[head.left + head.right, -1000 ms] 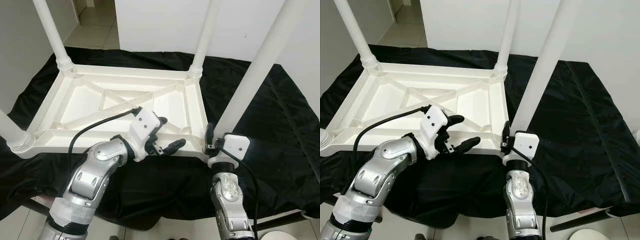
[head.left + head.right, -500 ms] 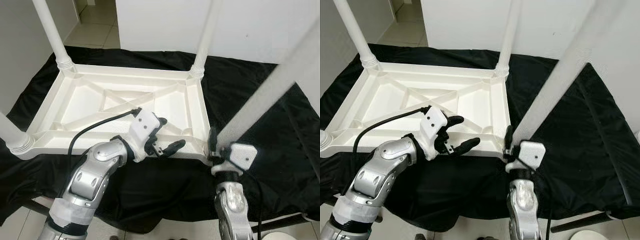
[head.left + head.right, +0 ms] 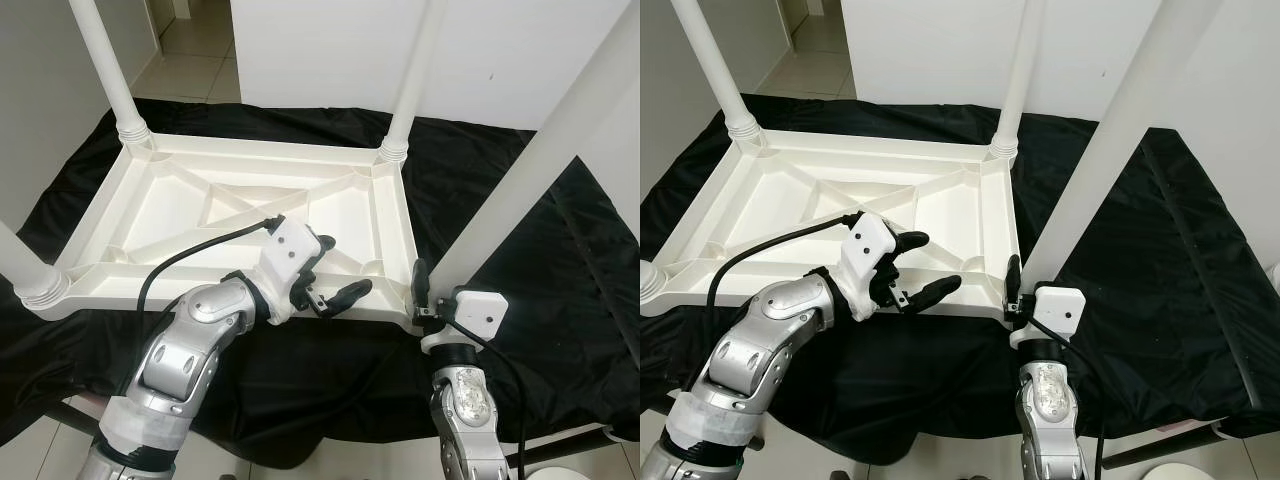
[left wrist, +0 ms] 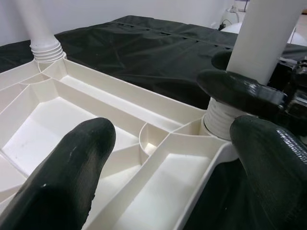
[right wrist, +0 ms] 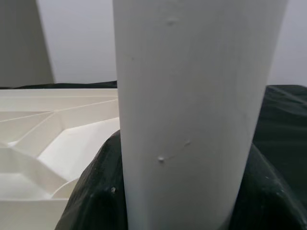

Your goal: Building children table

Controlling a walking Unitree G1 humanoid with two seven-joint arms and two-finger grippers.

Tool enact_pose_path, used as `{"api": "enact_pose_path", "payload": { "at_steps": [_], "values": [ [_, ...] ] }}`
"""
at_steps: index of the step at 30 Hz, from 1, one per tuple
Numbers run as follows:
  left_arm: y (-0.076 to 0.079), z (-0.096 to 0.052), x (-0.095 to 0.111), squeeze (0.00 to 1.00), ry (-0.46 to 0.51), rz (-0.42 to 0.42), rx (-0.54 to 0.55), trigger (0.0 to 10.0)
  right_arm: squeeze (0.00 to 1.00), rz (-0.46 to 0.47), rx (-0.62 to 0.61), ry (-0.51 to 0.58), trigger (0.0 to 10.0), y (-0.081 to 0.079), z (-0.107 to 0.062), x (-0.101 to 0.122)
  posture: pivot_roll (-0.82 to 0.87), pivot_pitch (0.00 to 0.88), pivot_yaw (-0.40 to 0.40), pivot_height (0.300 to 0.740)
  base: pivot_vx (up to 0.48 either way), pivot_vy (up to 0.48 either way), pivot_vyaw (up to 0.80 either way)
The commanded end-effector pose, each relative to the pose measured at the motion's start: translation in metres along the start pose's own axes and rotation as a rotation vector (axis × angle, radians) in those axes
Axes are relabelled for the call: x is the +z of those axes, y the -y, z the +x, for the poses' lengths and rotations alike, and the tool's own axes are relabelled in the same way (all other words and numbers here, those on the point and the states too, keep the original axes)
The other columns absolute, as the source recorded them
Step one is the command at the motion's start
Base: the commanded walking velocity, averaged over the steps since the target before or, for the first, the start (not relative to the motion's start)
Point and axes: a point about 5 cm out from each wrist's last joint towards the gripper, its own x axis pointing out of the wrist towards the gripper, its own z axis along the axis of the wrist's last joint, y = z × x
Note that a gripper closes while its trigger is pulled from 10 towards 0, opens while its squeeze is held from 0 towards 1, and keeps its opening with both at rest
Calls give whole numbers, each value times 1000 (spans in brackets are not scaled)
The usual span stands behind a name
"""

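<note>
Lying upside down on a black cloth (image 3: pixel 540 240), the white table top (image 3: pixel 170 205) carries three legs upright in its corner sockets; the fourth leg (image 3: pixel 530 170) leans at the near right corner. Left eye view: right gripper (image 3: pixel 425 295) clamps this leg just above its base; left gripper (image 3: pixel 335 270) hovers over the near rim, fingers spread and holding nothing. Left wrist view: the leg's threaded collar (image 4: pixel 223 120) sits in the corner socket; ribbed compartments of the underside are bare. Right wrist view: black fingers (image 5: pixel 96 191) wrap the leg on both sides. Judged step: seating the last leg; next calls for straightening and twisting it home.
</note>
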Motion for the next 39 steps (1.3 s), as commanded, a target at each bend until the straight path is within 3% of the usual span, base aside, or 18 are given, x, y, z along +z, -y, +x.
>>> {"api": "enact_pose_path", "payload": {
  "at_steps": [1, 3, 5, 6, 11, 21, 27, 33, 39],
  "values": [
    [3, 2, 1, 0, 8, 8, 6, 10000, 0, 22, 45, -100, 10000, -5, -11, -16, -11, 63, -13, 740, 0, 0, 0],
    [4, 3, 1, 0, 12, 5, 3, 10000, 0, 9, -8, -138, 10000, 5, -7, -19, -14, 60, -16, 740, 0, 0, 0],
    [4, 3, 1, 0, 12, 5, 3, 10000, 0, 9, -8, -138, 10000, 5, -7, -19, -14, 60, -16, 740, 0, 0, 0],
    [4, 3, 1, 0, 13, 4, 3, 10000, 0, -27, -92, -167, 10000, 12, -4, -21, -17, 58, -17, 740, 0, 0, 0],
    [4, 4, 2, 0, 18, 3, 5, 10000, 0, -84, -236, -195, 10000, 17, -2, -24, -16, 56, -22, 740, 0, 0, 0],
    [4, 4, 1, 0, 20, 0, 6, 10000, 0, -74, -216, -170, 10000, 10, -3, -22, -21, 56, -24, 740, 0, 0, 0],
    [5, 5, 1, 0, 20, -1, 2, 10000, 0, -99, -192, -90, 10000, 10, 2, -5, -25, 57, -22, 740, 0, 0, 0],
    [5, 5, 1, 0, 19, -3, -2, 10000, 0, -140, -196, 67, 10000, 10, 11, 32, -27, 58, -22, 740, 0, 0, 0],
    [6, 5, 1, 0, 20, 0, -2, 10000, 0, -130, -188, 73, 10000, 7, 12, 33, -25, 57, -21, 740, 0, 0, 0]
  ]
}}
